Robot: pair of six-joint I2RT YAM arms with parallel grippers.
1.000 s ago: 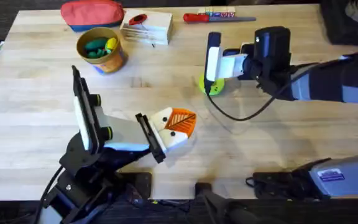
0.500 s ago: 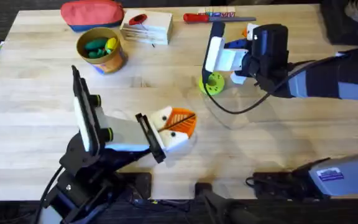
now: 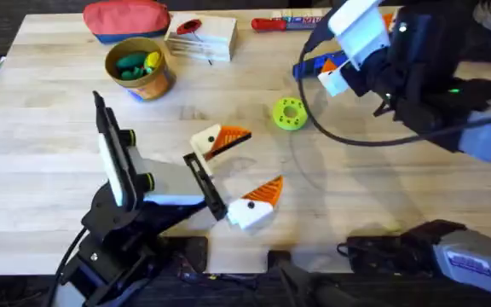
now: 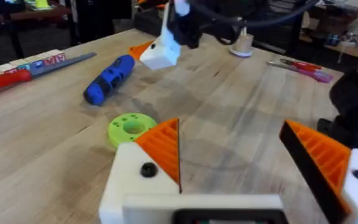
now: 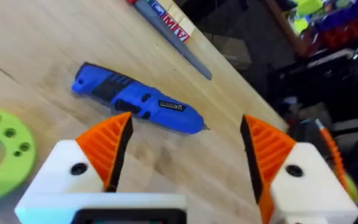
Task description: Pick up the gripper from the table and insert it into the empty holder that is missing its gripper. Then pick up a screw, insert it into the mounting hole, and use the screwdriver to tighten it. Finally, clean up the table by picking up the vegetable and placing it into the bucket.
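The right gripper [image 5: 182, 155] hung wide open, empty, over the screwdriver [image 5: 135, 99] at the table's one o'clock. The left gripper [image 3: 237, 175] was wide too (empty). A skewed descent might roll the driver away.

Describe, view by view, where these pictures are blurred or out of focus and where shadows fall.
Overhead: the right gripper shows large and smeared near the camera; the green disc stays crisp with a faint shadow beside it. Left wrist: the left gripper is soft up close, the room behind hazy. Right wrist: the blue screwdriver is fairly sharp, the background blurred.
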